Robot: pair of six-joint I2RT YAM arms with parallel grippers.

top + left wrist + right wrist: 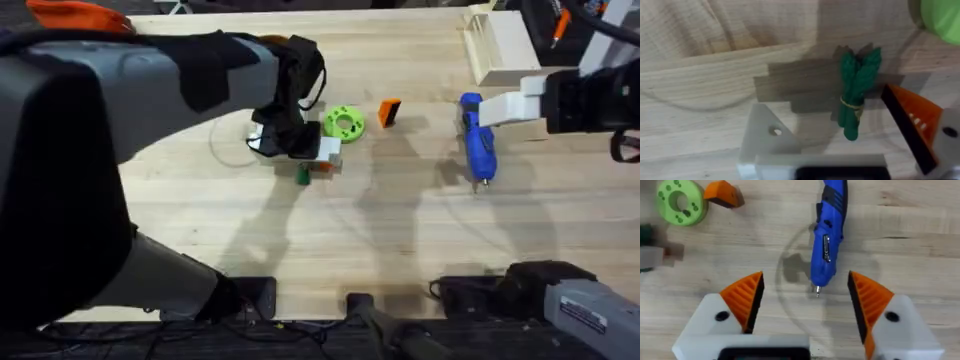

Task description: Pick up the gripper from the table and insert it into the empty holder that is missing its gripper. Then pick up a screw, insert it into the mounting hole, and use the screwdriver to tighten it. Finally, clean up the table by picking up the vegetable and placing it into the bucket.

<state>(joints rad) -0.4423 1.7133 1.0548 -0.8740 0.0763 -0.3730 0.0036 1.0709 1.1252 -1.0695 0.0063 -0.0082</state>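
My left gripper (825, 107) is open just above the table. One side of it is the plain white holder (762, 137) with a mounting hole; the other carries an orange pad. Between them on the wood lies the dark green vegetable (855, 97) (303, 176). The loose orange gripper (389, 113) (725, 193) rests beside the lime-green disc. The blue screwdriver (477, 145) (827, 235) lies flat with its metal tip towards the open right gripper (805, 275) (500, 108), which hovers over it, apart. The bucket and the screw are out of view.
A lime-green disc with holes (344, 122) (681, 202) sits between the left gripper (312, 160) and the orange piece. A pale wooden box (500, 45) stands at the back right. The left arm bulks large and dark over the table's left side.
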